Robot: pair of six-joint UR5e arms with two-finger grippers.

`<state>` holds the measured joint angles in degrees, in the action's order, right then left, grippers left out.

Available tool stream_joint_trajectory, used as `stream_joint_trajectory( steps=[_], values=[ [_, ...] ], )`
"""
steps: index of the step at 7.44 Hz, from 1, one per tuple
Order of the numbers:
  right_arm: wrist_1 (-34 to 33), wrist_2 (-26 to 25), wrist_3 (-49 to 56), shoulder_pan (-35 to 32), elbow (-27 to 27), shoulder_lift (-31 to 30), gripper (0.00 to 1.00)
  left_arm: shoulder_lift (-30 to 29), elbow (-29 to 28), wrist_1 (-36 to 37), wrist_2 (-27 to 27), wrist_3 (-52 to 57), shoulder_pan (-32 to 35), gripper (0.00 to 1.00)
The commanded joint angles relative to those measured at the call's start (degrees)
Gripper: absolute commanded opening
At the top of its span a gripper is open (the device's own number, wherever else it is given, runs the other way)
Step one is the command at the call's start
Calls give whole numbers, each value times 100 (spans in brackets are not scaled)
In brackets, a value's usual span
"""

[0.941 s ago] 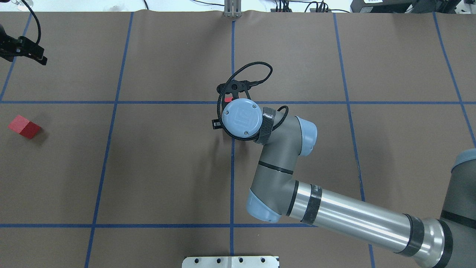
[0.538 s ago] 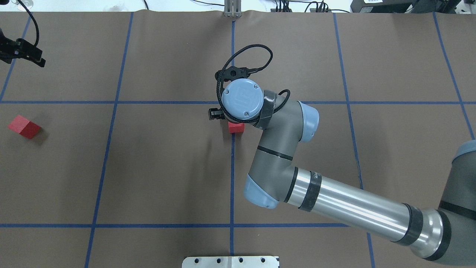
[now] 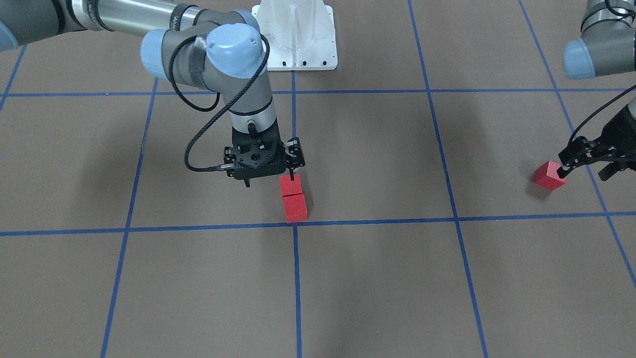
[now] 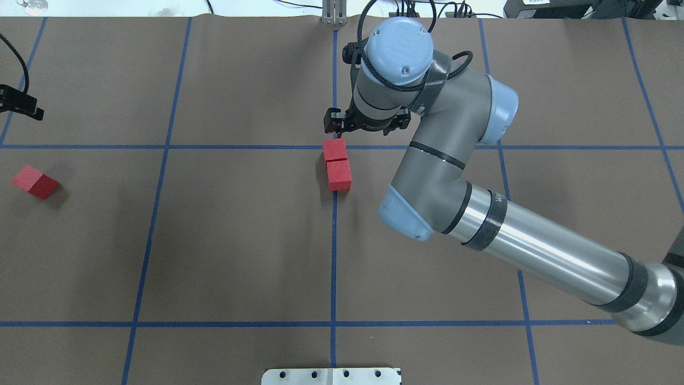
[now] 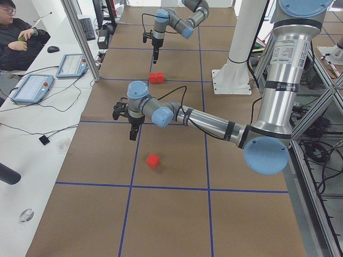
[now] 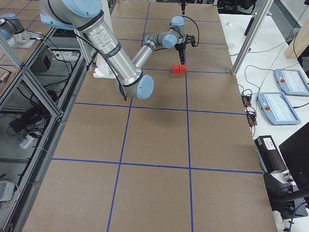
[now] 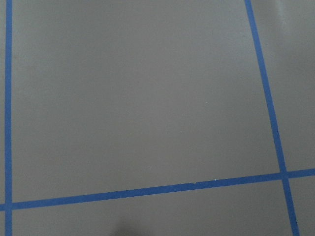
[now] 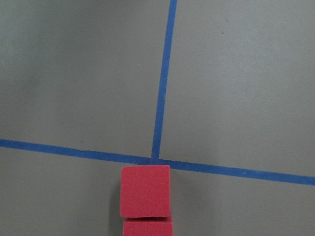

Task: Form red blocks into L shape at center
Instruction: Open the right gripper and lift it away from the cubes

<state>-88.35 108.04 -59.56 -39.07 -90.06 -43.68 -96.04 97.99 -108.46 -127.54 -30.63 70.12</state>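
Where the brown worktop (image 4: 240, 240) reaches its left edge, a lone red block (image 4: 35, 182) sits turned at an angle inside its grid square, well apart from the other two. Farther from the robot at that same edge hangs the left hand (image 3: 582, 175), raised off the surface and clear of the block. Its fingers (image 3: 566, 164) are spread wide with nothing between them. The left wrist camera shows only bare brown surface and blue tape lines (image 7: 142, 191).

At the middle, the center crossing (image 4: 334, 147) has two red blocks on its near side. The first block (image 4: 335, 151) lies with its far edge right at the crossing, straddling the tape line that runs toward the robot. The second block (image 4: 339, 175) touches the first one's near face, so the pair makes a short straight row.

Over this pair hovers the right hand (image 3: 270, 181), raised above the worktop, its fingers wide apart and empty. In the front-facing view one fingertip (image 3: 291, 175) hangs just over the second block without gripping it. The right arm (image 4: 534, 251) stretches away toward the near right corner
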Motion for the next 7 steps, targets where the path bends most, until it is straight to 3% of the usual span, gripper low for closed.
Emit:
stream_joint_trajectory(
  steps=[1, 4, 6, 7],
  values=[
    [-77, 384, 356, -416, -423, -402, 99, 679, 62, -367, 10, 982, -8, 99],
    [-50, 411, 516, -461, -416, -527, 99, 1077, -60, -921, -226, 1287, -43, 99],
    [-50, 393, 516, -452, -416, -536, 99, 1342, -585, -2481, -219, 1130, -60, 99],
    [-42, 376, 516, -452, -416, -562, 99, 1124, -832, -2513, -219, 1129, -112, 99]
  ],
)
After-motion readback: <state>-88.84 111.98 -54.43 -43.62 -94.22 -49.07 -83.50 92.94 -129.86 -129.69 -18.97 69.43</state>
